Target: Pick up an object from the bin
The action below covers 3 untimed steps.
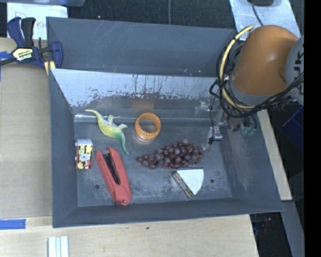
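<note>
My gripper (214,134) hangs at the right side of the bin, under the orange dome, just above and right of a bunch of dark red grapes (171,155). Nothing shows between its fingers. A white wedge-shaped piece (191,180) with a brownish edge lies below the grapes, near the bin's front. An orange ring (147,126) sits to the upper left of the grapes.
A green-yellow toy dinosaur (111,127) lies left of the ring. A red flat tool with black insert (113,175) lies at the front left, and beside it stands a small yellow-and-red box (84,154). The bin's sloped right wall is close to the gripper.
</note>
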Tool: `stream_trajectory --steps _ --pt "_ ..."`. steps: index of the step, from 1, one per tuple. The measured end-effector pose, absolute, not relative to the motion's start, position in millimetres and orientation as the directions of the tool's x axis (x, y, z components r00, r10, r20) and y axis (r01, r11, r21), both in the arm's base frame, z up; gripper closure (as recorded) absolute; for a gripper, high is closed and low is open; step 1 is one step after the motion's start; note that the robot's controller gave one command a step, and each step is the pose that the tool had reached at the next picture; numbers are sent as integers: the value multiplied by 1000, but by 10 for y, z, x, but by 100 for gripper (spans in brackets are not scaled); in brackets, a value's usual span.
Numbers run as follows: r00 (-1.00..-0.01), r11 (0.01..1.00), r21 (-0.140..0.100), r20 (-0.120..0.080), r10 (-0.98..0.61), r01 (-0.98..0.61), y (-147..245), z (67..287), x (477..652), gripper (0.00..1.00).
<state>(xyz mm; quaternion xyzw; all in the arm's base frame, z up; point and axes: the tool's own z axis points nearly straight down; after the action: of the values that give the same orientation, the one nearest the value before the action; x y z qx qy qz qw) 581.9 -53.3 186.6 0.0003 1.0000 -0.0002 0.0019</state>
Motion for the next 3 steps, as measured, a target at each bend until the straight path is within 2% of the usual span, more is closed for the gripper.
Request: stream_trajectory --steps 1,2,3 --pt "-998 998 0 -8 58 58 -290 1042 5864 0" --pt "-982 982 -5 -12 -190 -190 -84 855 5885 0" --pt "-974 974 -4 -12 -226 -226 27 933 5902 0"
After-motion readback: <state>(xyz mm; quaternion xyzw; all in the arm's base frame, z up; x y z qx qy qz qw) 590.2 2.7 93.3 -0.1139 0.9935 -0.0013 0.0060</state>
